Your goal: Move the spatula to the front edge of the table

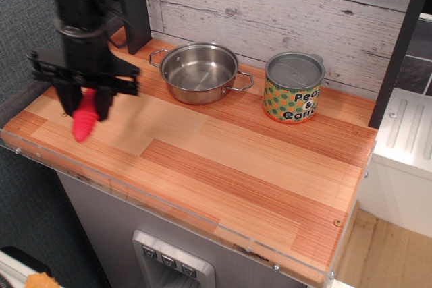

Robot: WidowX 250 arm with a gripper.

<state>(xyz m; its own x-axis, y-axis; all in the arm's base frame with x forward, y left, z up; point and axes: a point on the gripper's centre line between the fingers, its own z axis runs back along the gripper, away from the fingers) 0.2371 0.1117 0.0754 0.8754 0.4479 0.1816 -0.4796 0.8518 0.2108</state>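
Whitewashed plank wall (pixel 283 5) behind; grey cabinet (pixel 135 234) below the counter.

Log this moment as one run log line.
gripper: shut on spatula | spatula: red handle hanging down, over table left end | pot, can: at back | placement: not yet

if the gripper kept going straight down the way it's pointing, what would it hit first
Probably the table: the gripper points down, and the spatula it holds would touch the wood first. Its height is unclear.

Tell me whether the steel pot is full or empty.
Empty: the pot shows only its bare shiny steel floor and inner wall, with nothing inside.
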